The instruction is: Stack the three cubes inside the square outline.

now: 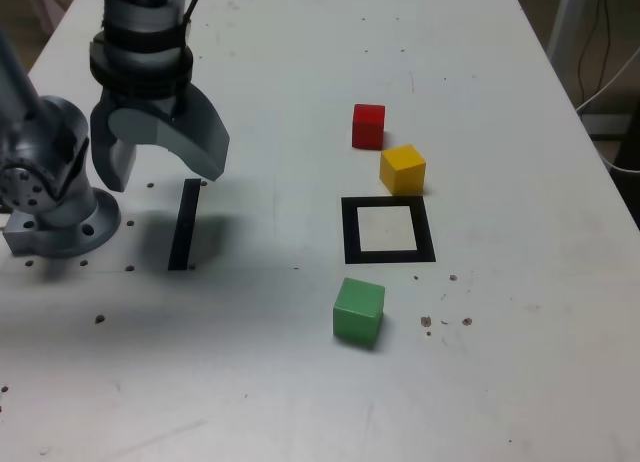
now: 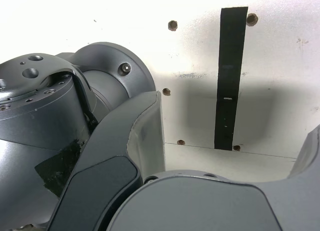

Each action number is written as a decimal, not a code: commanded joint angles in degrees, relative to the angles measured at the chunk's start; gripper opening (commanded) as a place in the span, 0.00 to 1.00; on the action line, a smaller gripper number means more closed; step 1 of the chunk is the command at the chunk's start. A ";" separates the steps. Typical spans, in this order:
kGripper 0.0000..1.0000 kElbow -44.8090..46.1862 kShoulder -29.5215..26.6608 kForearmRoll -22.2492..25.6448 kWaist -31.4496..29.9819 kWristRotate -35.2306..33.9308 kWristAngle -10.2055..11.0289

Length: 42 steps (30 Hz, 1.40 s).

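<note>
No brand, label or readable writing shows on any surface in either view.

The grey robot arm [image 1: 140, 42] is cut off by the top edge of the exterior view, and its round grey metal base [image 1: 50, 197] runs off that view's left edge. The wrist view is mostly filled by the arm's own grey housing, so none of the cubes or the outline appear there; only the narrow black tape strip [image 2: 231, 76] and a few small holes in the white tabletop [image 1: 300, 382] show past it.

The dark grey two-fingered end effector [image 1: 160, 167] hangs above the tabletop near the base, its jaws spread wide apart with nothing between them, just beside the upper end of the black strip.

The small matte red cube [image 1: 368, 125] sits just right of the exterior view's centre, with the small matte yellow cube [image 1: 402, 169] just beside and below it; whether they touch cannot be told. The thick black square outline with a white centre [image 1: 387, 230] lies directly below the yellow cube, close to it, and its centre is bare. The slightly larger matte green cube [image 1: 359, 310] stands below the outline, near its lower left corner in the exterior view, apart from it. All three cubes rest separately on the tabletop, outside the outline, well apart from the end effector.
</note>
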 commanded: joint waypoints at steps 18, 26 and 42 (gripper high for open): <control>0.99 -0.76 -1.17 0.53 0.05 0.08 -0.81; 0.99 -7.59 -3.56 3.71 1.75 0.39 0.65; 0.99 -17.62 0.82 3.86 6.29 5.61 6.72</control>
